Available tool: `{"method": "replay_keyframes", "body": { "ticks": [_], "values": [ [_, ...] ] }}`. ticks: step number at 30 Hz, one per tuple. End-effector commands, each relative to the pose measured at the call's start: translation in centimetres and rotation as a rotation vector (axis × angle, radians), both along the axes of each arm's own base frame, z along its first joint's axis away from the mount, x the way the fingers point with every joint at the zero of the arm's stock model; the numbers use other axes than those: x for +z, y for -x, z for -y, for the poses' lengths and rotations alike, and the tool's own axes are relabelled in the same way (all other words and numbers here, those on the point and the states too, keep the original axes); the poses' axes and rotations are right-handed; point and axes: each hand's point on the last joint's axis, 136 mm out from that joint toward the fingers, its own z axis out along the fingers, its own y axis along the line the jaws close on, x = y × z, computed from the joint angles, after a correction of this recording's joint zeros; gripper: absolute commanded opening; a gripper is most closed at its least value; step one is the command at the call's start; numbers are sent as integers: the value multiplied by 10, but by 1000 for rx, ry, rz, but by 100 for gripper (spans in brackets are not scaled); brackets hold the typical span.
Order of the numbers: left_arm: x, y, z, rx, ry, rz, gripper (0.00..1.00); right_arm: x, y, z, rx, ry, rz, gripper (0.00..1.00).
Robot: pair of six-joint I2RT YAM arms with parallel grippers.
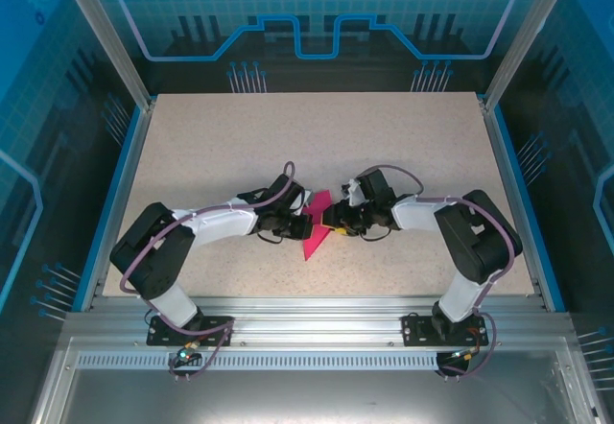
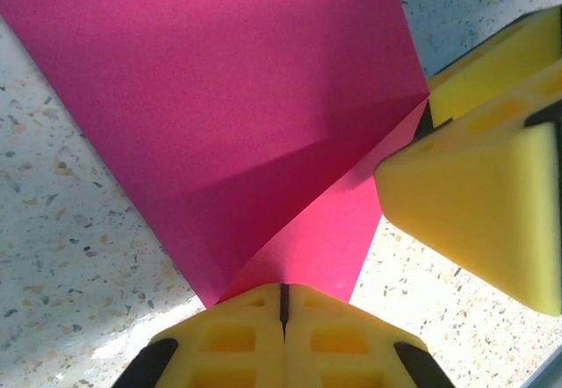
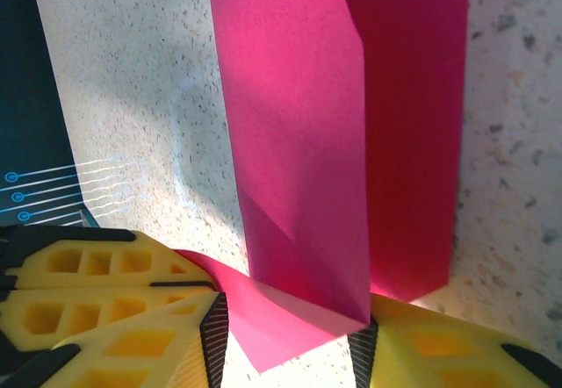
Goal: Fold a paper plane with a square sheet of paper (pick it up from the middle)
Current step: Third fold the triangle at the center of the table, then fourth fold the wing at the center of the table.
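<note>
Left arm (image 1: 192,230) and right arm (image 1: 460,223), white shells with black joints, reach inward; grippers meet tip to tip.
Left gripper (image 1: 303,219), yellow ribbed fingers (image 2: 233,335): tips pressed together, nipping the edge of the magenta-pink folded paper sheet (image 2: 219,98). Right gripper (image 1: 330,219): fingers (image 3: 439,353) parted, straddling the sheet's end. Elbows bowed outward, forearms low.

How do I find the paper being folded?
Look at the middle of the speckled table. There, between the left gripper and the right gripper, is the square sheet of paper: the only bright pink thing, partly folded.
</note>
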Motion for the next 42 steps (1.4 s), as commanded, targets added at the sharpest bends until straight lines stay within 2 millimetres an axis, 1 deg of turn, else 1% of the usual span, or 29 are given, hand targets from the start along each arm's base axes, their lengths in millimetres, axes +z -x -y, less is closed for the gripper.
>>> {"method": "replay_keyframes", "body": {
  "ticks": [1, 5, 15, 24, 26, 27, 30, 33, 34, 38, 42],
  "values": [
    [-4, -4, -3, 15, -12, 7, 6, 0, 0, -7, 44, -7, -1, 43],
    [-3, -3, -4, 17, -13, 9, 6, -1, 0, -10, 61, -9, -1, 42],
    [-2, -4, -5, 23, -7, 18, 7, -9, 0, -9, 86, 20, -7, 41],
    [6, -3, -6, 33, 8, 37, 10, -17, 3, -10, 114, 32, -20, 39],
    [6, -3, -6, 37, 10, 39, 10, -10, -5, -14, 115, 29, 3, 37],
    [7, -3, -6, 37, 11, 39, 10, -10, -5, -14, 115, 31, 5, 36],
    [9, -1, -8, 44, 16, 42, 13, -10, -6, -14, 107, 35, 5, 32],
    [13, 2, -11, 55, 29, 51, 20, -9, -7, -15, 102, 37, 7, 28],
    [15, 4, -11, 60, 36, 57, 23, -8, -7, -15, 99, 36, 9, 27],
    [23, 8, -15, 67, 20, 94, 30, -4, -8, -16, 90, 33, 14, 23],
    [28, 13, -14, 53, -9, 122, 34, -2, -8, -16, 85, 33, 15, 17]
  ]
}}
